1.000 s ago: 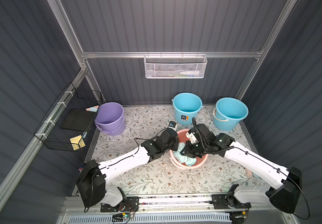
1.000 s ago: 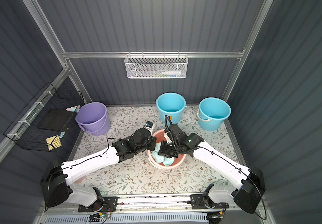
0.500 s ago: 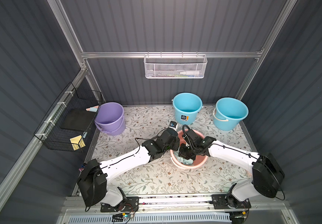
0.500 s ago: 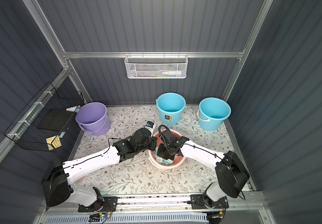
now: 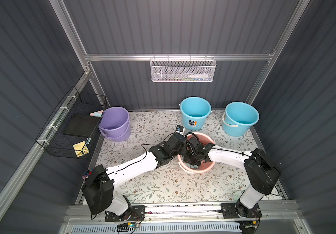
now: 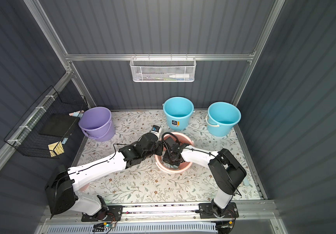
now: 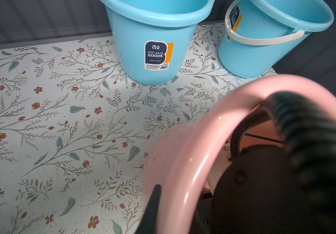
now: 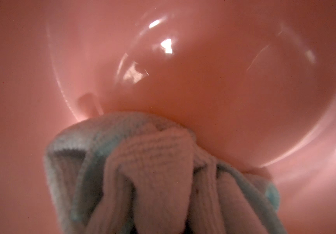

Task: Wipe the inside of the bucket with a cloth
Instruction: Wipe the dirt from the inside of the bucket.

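- The pink bucket [image 5: 208,166] stood upright near the middle of the floral bench [image 5: 163,182], between my two arms. Both top views showed it [image 6: 184,167].
- The left fingers [image 7: 153,202] were clamped on the pink bucket's rim at the robot's left side. One dark finger lay against the outside of the wall, and the rim [image 7: 183,158] ran between it and the wrist. I could not make out the inner finger.
- The right arm [image 5: 227,157] reached over the rim from the robot's right, with its wrist dipped inside the bucket.
- The right fingers were closed tight on the cloth [image 8: 159,172]. The wad hid them from the right wrist view, so I saw only fabric bunched where they sat.
- The cloth was pale and ribbed with blue-green edging. It was crumpled and pressed low inside the bucket, at the curve where the glossy wall [image 8: 203,71] met the bottom.
- In a top view, only a small bluish scrap of the cloth [image 5: 193,166] showed under the wrist.
- Toward the back wall stood the stickered blue bucket [image 5: 193,121], near the pink one but apart from it.
- The second blue bucket [image 5: 236,129], with a white handle, stood further to the robot's right. The purple bucket [image 5: 115,129] sat in the far left corner.
- A white mesh basket [image 5: 183,69] hung on the back wall, and a black wire basket [image 5: 70,129] on the left wall.
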Motion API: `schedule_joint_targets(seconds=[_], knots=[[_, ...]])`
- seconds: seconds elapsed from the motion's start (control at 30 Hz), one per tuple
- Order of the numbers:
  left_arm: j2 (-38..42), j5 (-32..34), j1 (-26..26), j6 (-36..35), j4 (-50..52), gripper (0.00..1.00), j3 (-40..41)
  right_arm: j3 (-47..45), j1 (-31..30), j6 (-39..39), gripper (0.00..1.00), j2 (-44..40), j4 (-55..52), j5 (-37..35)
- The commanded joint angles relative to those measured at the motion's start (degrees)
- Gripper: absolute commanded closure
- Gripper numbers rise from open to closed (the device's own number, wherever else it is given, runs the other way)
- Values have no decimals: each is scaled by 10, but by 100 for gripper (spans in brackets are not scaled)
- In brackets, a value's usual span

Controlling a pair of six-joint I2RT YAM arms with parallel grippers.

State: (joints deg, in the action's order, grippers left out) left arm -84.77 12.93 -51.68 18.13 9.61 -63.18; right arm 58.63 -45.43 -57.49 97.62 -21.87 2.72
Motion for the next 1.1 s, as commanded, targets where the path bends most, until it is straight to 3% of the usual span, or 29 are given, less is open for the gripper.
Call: schedule_joint_targets(seconds=[0.0, 0.27, 0.53, 0.67, 0.9, 1.07], knots=[[2, -30, -11, -3, -12, 100, -11, 1, 5, -2, 100, 8, -12, -7], [-5, -27, -10, 4, -5, 100, -16, -38, 5, -52, 100, -115, -11, 67], [-4, -29, -9, 7, -4, 100, -18, -44, 5, -114, 100, -212, -15, 87], [-1, -30, -10, 6, -3, 100, -16, -75, 5, -185, 100, -247, 45, 85], [0, -34, -9, 5, -2, 100, -18, -99, 4, -293, 100, -253, 145, 81], [-1, -39, -9, 3, -5, 100, -18, -108, 2, -342, 100, -243, 191, 33]])
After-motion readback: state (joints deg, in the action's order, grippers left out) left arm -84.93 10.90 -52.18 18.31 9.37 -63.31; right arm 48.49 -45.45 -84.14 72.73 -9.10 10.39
